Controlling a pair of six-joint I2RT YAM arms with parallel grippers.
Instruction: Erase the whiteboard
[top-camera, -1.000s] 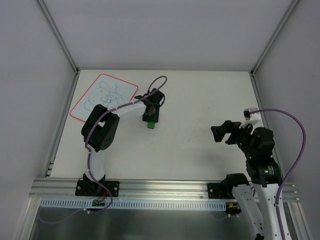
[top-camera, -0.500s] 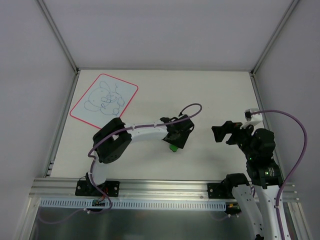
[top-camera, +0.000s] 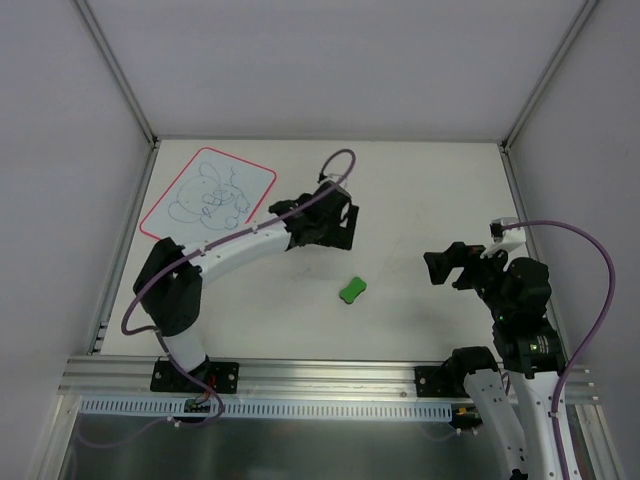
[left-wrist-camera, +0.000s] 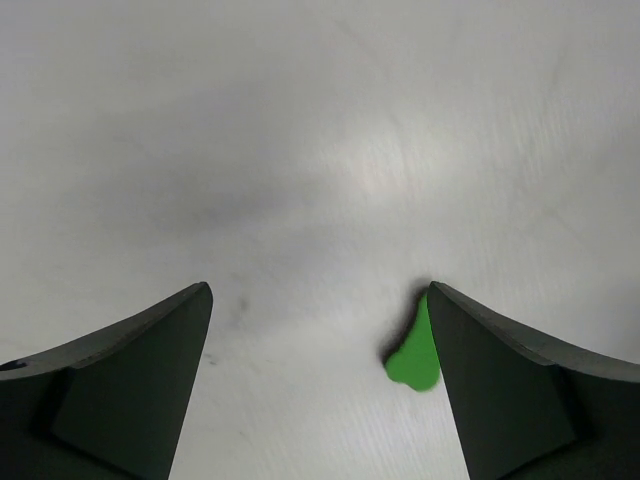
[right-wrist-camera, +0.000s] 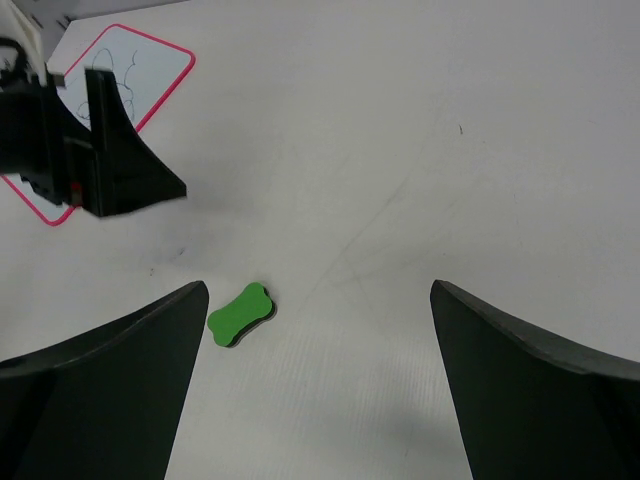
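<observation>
Now that my left pincer lets go: eraser lies mid-table, loose.
Left pincer: spread, lifted above mid-table.
Right pincer: spread, idle.
Whiteboard: far left, scribbles intact; wiping not begun.

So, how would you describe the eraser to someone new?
Look at the white table. Near its middle, well clear of the whiteboard at far left, lies the eraser. It is a small bone-shaped block, the only bright green thing there.

We are seeing white table carrying whiteboard with blue scribbles at far-left corner, green eraser lying flat mid-table, well apart.
</observation>
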